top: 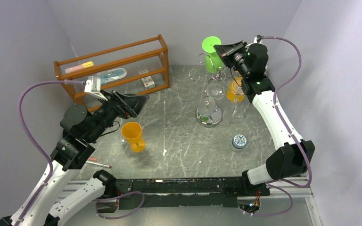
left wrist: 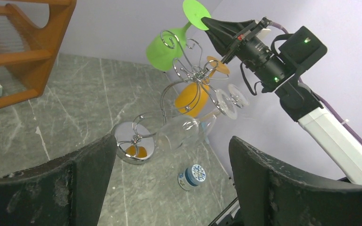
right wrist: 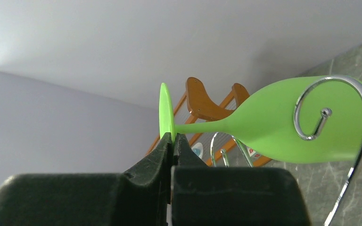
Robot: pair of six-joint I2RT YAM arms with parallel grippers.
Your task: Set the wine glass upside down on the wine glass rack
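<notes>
My right gripper [top: 222, 49] is shut on the round foot of a green wine glass [top: 211, 60] and holds it foot-up and tilted at the far side of the rack's top. The wine glass rack [top: 209, 116] is a chrome wire stand with scroll arms and a round shiny base. In the right wrist view my gripper [right wrist: 173, 139] pinches the foot edge, and a scroll arm [right wrist: 325, 113] crosses in front of the green bowl [right wrist: 273, 125]. The left wrist view shows the green glass [left wrist: 162, 49] beside the rack's arms [left wrist: 188, 77]. My left gripper [top: 139, 101] is open and empty.
An orange glass [top: 234, 90] and clear glasses [top: 215, 87] hang on the rack. Another orange glass [top: 133, 134] stands on the table near my left gripper. An orange-brown wooden shelf [top: 118, 66] is at the back left. A small blue-lidded jar [top: 239, 140] sits front right.
</notes>
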